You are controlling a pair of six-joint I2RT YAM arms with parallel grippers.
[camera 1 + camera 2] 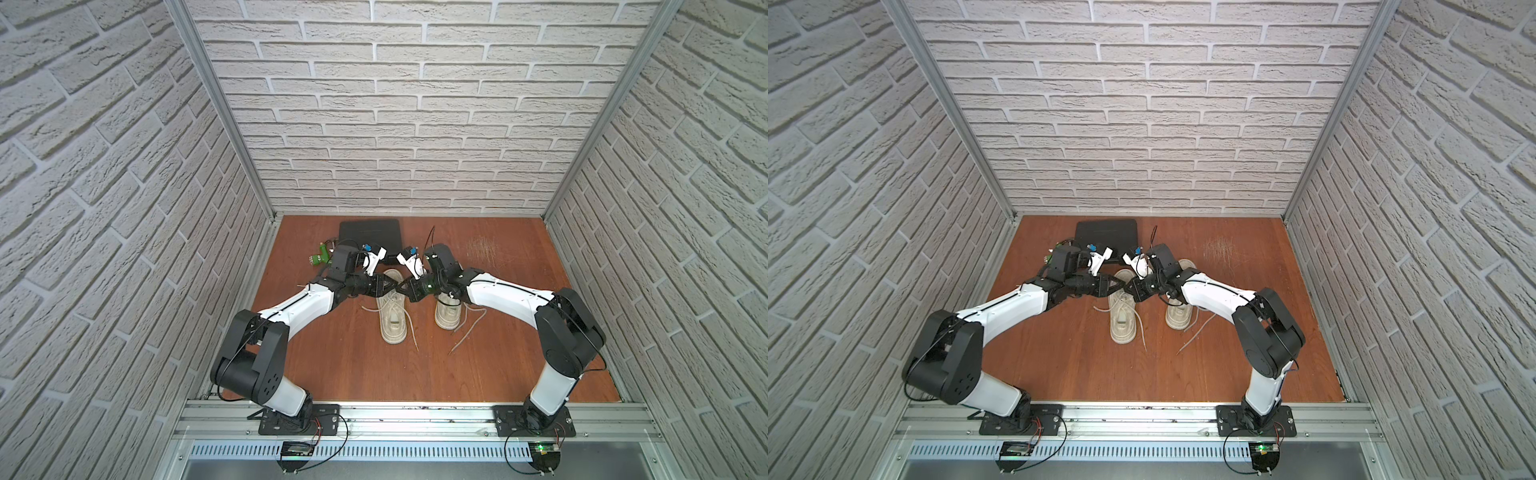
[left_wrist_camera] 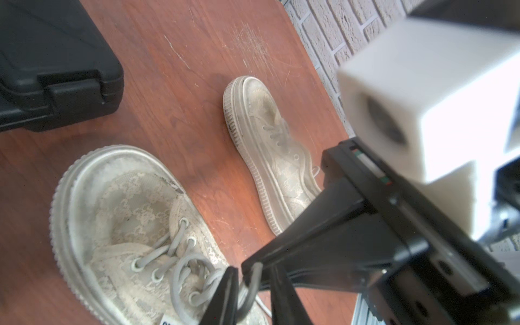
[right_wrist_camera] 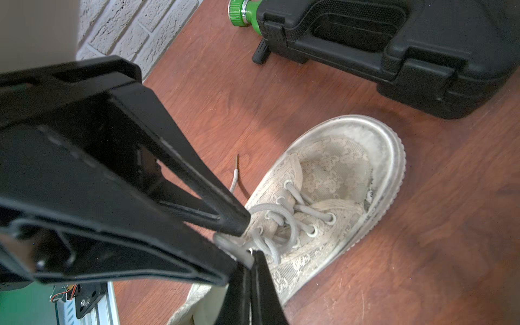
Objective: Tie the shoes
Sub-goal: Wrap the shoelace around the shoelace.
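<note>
Walls: white brick-pattern panels (image 1: 395, 124) are set on three sides, framed in aluminium.
Counter: reddish-brown wood (image 1: 332, 365), marked by a pale scuffed patch toward the back.
Arms: left arm (image 1: 299, 307) and right arm (image 1: 507, 299) are bent inward; the shoes are partly hidden by their wrists in both top views.
Black case (image 1: 370, 232): closed, laid flat by the back wall, just beyond the toes.
Centre shoe (image 1: 392, 322): worn off-white lace-patterned canvas, thick pale sole; placed mid-counter, long axis front to back, toe toward the case.
Second shoe (image 1: 448, 318): matching, parallel, beside it under the right arm.
Green fitting (image 1: 320, 258): just beside the case.
Laces (image 1: 409, 328): cream, loose ends trailed on the counter.
Left fingers (image 2: 225, 298): narrowly parted, a lace strand seen between them.
Right fingers (image 3: 211, 202): closed on a lace strand above the centre shoe.
</note>
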